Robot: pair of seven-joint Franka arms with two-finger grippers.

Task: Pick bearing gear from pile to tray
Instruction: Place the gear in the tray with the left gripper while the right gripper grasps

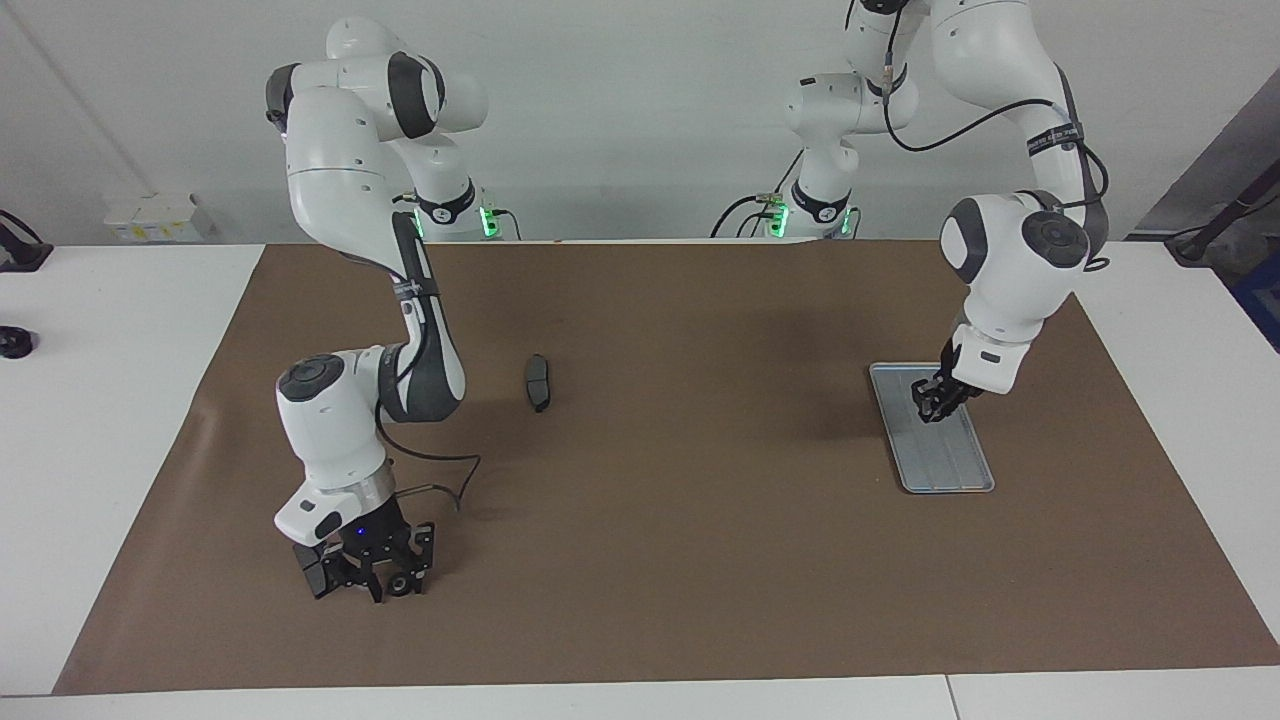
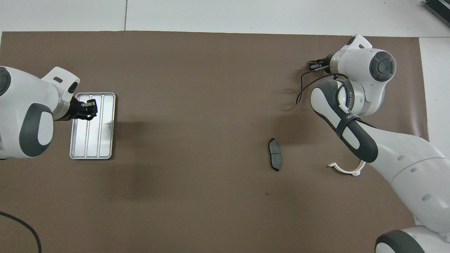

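A flat silver tray [image 1: 952, 468] [image 2: 105, 140] lies at the left arm's end of the brown mat. My left gripper [image 1: 930, 408] [image 2: 92, 108] hangs low over the part of the tray farther from the robots. Its fingers are drawn close together on a small dark piece, which I take for a bearing gear. At the right arm's end, my right gripper [image 1: 393, 588] [image 2: 311, 65] is down on the mat. A small black round bearing gear [image 1: 401, 584] sits at its fingertips.
One dark grey brake pad [image 1: 538, 381] [image 2: 275, 154] lies mid-mat, nearer to the robots than the right gripper. A white half-ring bracket [image 2: 346, 169] rests under the right arm's elbow, hidden in the facing view. The right arm's cable [image 1: 440, 472] loops above the mat.
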